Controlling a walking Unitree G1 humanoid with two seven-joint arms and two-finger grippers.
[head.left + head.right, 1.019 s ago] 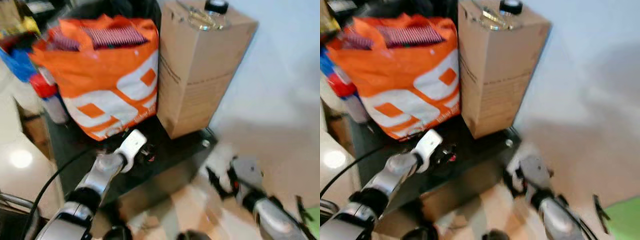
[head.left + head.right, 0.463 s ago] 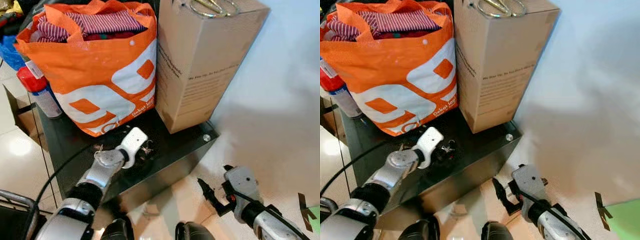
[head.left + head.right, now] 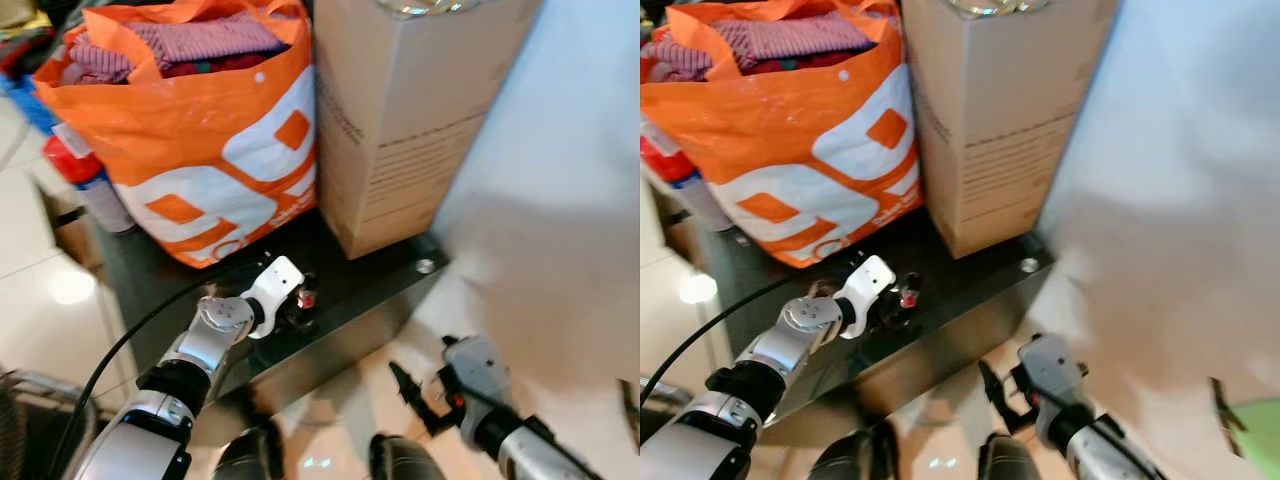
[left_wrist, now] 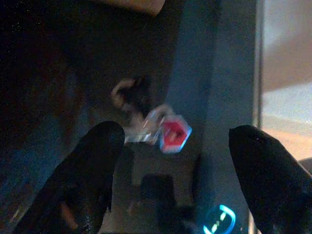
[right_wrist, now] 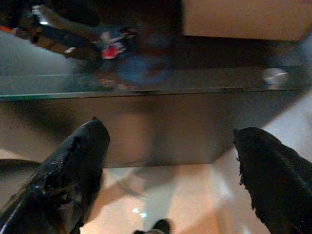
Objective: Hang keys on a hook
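A bunch of keys (image 4: 146, 117) with a red fob (image 3: 307, 298) lies on the dark glass table (image 3: 385, 272), near its front edge. My left gripper (image 3: 294, 310) reaches over the table and stands open just at the keys. In the left wrist view its two black fingers (image 4: 92, 165) sit wide on either side of the fob, not touching it. My right gripper (image 3: 424, 378) is open, held up in front of the table at about the height of its top, holding nothing.
An orange shopping bag (image 3: 215, 150) full of clothes and a tall cardboard box (image 3: 405, 120) stand at the back of the table. A spray can (image 3: 88, 188) stands to the left. A pale wall (image 3: 570, 180) lies to the right, shiny floor tiles below.
The camera has swung and the picture is blurred. My left gripper has come down a little, and the red fob shows beside its fingers.
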